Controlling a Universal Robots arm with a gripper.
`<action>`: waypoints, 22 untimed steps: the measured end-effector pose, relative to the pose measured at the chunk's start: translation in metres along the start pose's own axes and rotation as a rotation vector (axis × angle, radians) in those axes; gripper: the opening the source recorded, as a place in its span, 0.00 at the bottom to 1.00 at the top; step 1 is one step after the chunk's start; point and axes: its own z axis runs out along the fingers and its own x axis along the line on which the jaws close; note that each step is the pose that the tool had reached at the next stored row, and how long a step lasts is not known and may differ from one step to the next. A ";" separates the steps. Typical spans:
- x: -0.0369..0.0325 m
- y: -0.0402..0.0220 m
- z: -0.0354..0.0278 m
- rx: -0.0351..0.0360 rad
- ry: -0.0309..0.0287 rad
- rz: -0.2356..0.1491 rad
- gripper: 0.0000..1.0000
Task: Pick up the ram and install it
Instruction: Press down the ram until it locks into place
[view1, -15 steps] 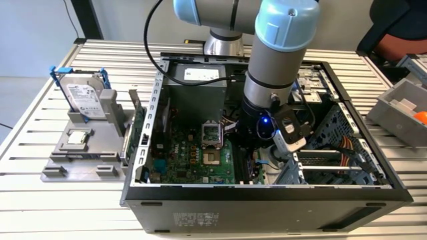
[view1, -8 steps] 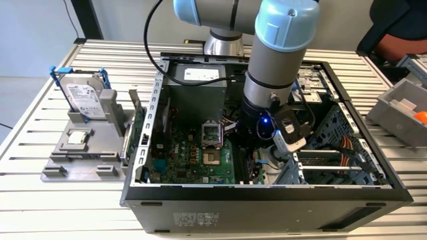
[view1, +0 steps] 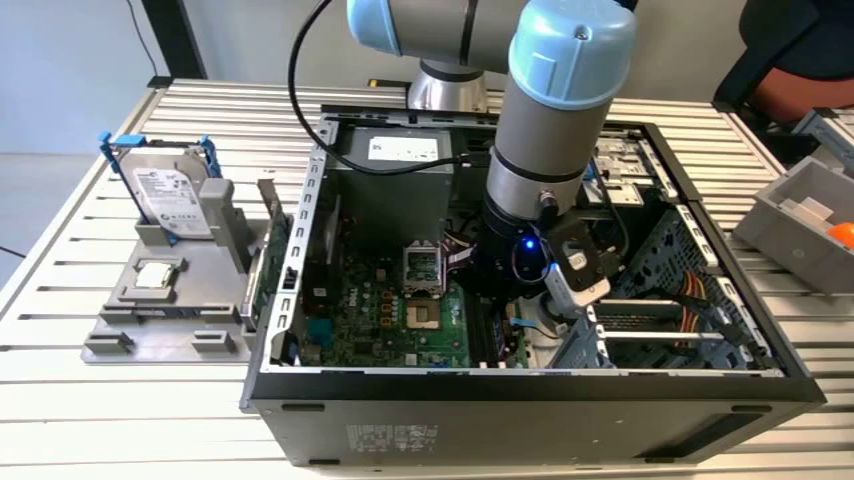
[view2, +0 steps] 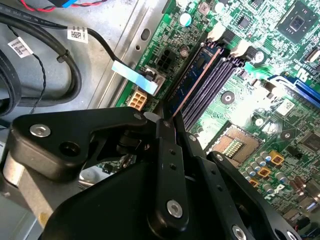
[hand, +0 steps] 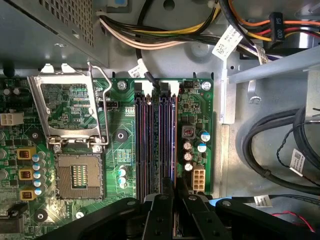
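Gripper (view2: 167, 122) fingers pressed together on ram (view2: 192, 80) edge; ram stands in outermost memory slot (hand: 172, 145), seating unconfirmed. Risk: tilted module under downward push jams, stresses motherboard (hand: 120, 150).

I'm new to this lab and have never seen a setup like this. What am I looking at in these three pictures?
The grey and blue machine is a robot arm, reaching down into an open computer case that lies on a slatted table. The exterior view is taken by a camera off the arm. The two wrist views come from cameras riding on the arm, looking down at the green motherboard. The black end effector appears closed on one end of the ram, a thin stick standing along a memory slot. Beside the case, a hard drive stands in a grey holder.
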 end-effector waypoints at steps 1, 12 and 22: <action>0.0000 0.0000 0.0000 0.0000 0.0000 0.000 0.00; -0.0007 -0.0014 -0.0281 -0.0001 0.0005 -0.002 1.00; -0.0008 -0.0023 -0.0392 -0.0006 0.0006 -0.002 0.00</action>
